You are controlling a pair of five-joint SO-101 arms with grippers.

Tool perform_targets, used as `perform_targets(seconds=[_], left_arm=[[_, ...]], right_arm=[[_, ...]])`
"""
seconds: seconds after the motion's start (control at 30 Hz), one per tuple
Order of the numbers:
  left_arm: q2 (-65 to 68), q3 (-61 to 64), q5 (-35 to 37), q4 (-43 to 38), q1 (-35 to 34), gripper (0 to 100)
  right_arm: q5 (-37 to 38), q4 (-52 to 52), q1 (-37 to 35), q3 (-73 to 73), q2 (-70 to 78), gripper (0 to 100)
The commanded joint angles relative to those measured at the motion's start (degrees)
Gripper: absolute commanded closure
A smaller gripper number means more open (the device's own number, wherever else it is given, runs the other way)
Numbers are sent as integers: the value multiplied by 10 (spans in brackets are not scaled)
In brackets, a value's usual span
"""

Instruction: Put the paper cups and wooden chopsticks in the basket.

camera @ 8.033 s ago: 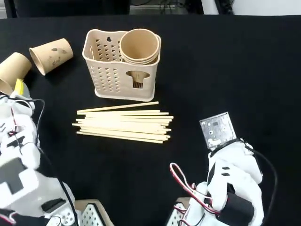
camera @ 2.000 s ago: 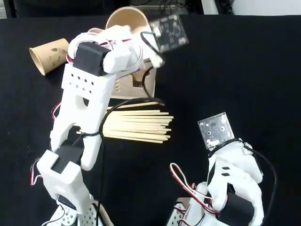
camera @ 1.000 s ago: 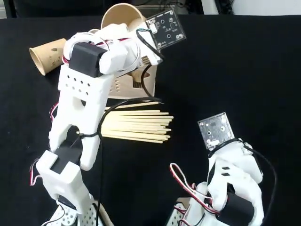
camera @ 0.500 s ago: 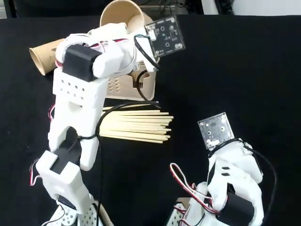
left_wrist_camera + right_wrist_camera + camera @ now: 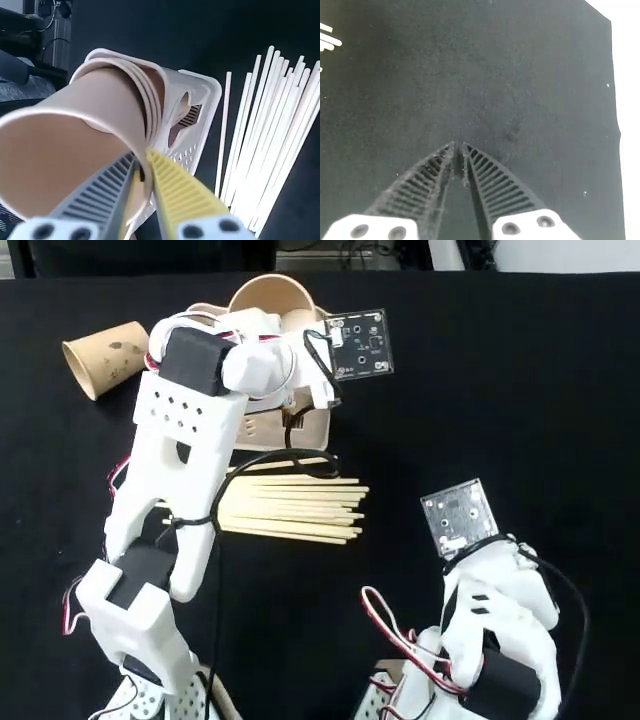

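left jaws: pinching rim of paper cup (image 5: 60, 150), tilted into the nested cups (image 5: 155, 100) in basket (image 5: 202, 95) | right jaws: pressed together over black surface (image 5: 485, 70) | wooden chopsticks (image 5: 295, 505): piled beside basket | 1 spare cup (image 5: 108, 358): on its side, apart

Black table (image 5: 520, 390) — a white surface (image 5: 570, 254) beyond its far edge.

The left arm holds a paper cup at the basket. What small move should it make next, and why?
The left gripper pinches the paper cup by its rim; it seems tilted, only partly nested in the stacked cups in the basket. So probably ease it straight down, then open the fingers.
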Motion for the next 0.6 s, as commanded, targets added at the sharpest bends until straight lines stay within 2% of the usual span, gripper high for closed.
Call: perform_targets(seconds=[0.0,0.13,0.27,0.33,0.57], left_arm=[[-4,0,2,-32,-3,970],[-4,0,43,-62,-6,947],[-4,0,113,-85,-5,787],[-5,-3,115,-84,-1,723],[-10,-44,120,-84,-3,741]], right_arm=[[1,-4,4,0,7,985],[1,-4,4,0,7,985],[1,-3,4,0,7,985],[1,-3,4,0,7,985],[1,-3,4,0,7,985]])
